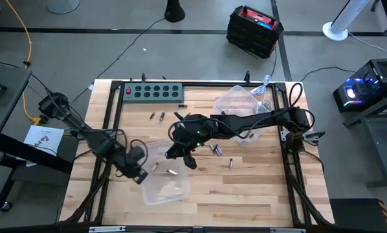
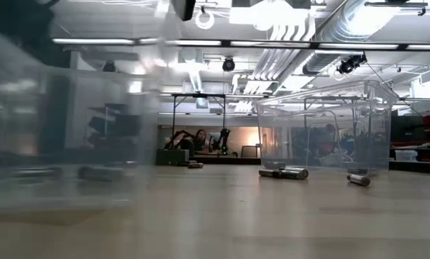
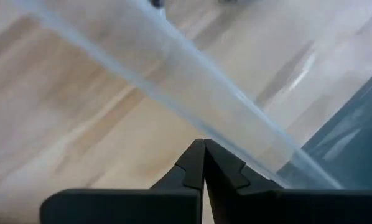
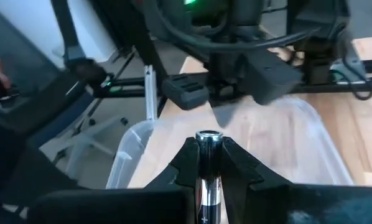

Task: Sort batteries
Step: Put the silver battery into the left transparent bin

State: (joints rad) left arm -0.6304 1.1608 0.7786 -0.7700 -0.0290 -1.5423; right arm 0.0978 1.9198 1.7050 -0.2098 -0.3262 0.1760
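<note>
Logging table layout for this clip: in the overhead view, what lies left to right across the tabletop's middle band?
left gripper → near clear bin → right gripper, clamping a silvery battery → three loose batteries → single battery.

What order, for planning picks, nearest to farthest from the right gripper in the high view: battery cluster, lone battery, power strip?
1. battery cluster, beside the right gripper
2. lone battery, farther right
3. power strip, far edge
</note>
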